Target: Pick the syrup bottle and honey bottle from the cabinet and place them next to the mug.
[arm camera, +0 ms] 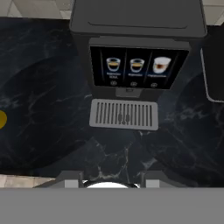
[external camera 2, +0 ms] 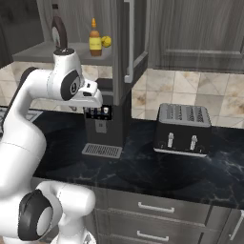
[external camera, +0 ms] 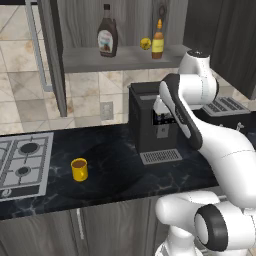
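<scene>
1. Nothing has been delivered yet, as far as the pictures show: the dark brown, wide-bodied syrup bottle (external camera: 107,37) with black cap and pale label, and the slim amber honey bottle (external camera: 158,41) with orange pointed cap, both stand upright on the grey shelf board of the dark wood-grain wall cabinet (external camera: 120,57).
2. The small yellow cylindrical mug (external camera: 79,169) sits alone on the black marble counter (external camera: 115,180), below the syrup bottle and well apart from it.
3. The white arm's two-finger gripper (arm camera: 113,180) points down at the counter, far below the syrup bottle; its tips are barely visible, but the jaws are spread wide open and hold nothing.
4. Both fetches remain: syrup bottle first or second, then honey.
</scene>
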